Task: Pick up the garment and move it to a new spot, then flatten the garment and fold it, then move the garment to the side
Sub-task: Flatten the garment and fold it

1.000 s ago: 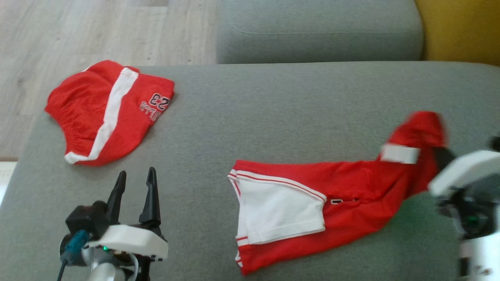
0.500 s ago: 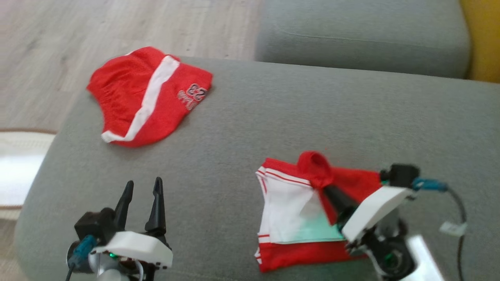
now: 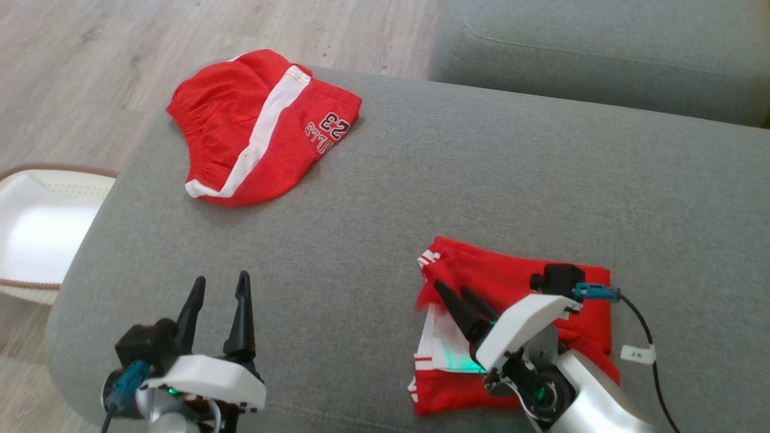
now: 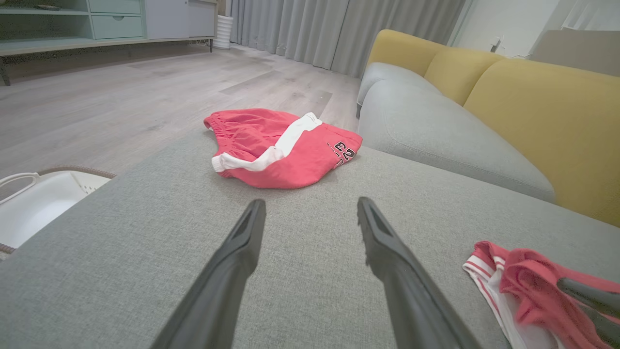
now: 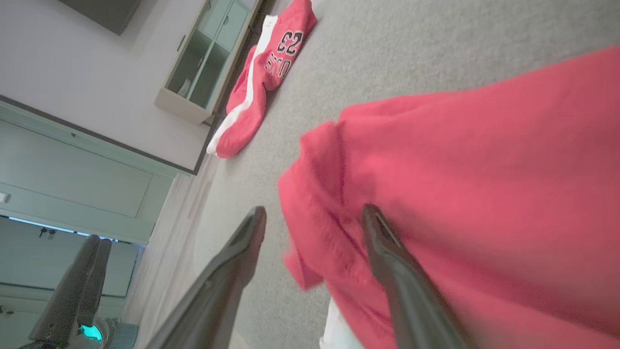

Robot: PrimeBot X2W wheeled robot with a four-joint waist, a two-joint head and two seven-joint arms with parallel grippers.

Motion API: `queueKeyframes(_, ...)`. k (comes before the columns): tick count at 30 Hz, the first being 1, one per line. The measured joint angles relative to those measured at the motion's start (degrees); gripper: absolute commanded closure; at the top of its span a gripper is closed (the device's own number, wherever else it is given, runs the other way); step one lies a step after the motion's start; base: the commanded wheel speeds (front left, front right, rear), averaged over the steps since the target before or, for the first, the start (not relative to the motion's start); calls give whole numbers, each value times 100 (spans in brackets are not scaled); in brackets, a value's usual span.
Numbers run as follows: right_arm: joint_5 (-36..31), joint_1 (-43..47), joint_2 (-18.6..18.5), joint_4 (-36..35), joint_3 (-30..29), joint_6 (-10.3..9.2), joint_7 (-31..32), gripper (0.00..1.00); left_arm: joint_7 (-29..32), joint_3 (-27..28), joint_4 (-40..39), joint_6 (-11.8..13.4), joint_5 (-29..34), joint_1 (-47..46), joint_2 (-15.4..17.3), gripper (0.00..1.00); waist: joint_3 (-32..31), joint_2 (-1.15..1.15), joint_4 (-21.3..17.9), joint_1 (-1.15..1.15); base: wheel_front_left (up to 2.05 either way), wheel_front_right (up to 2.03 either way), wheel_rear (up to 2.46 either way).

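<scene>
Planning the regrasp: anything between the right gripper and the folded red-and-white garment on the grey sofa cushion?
Nothing visible. The right gripper stands open directly over the folded red-and-white garment, the fold's edge between its fingers. The red shorts with a white stripe lie apart, at the far left corner of the grey sofa cushion.

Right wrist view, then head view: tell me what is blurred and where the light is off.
Right wrist view: the red garment is soft and smeared at its folded edge, while the far shorts read sharper. Head view: a green glow by the right gripper tints the garment's white panel; the white basket at the left edge is washed out.
</scene>
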Motion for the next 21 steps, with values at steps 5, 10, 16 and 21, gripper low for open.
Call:
queueKeyframes(5,265,-132,-12,-354,119,0,-124,0,0,111,2,2,31,2,-11,0,-51,0,-150,0,0,0,0)
queueKeyframes(10,-34,-152,-339,-1502,-570,0,-396,0,0,140,0,0,31,14,-25,0,-123,0,-358,0,0,0,0)
queueKeyframes(16,-1583,-114,-1388,-1635,-1695,0,-410,0,0,132,-1,-7,36,27,-92,0,-194,0,-469,0,0,0,0)
queueKeyframes(21,-2508,337,-1089,-1640,-1853,0,40,11,0,126,2,-9,38,29,-108,0,-197,0,-425,0,0,0,0)
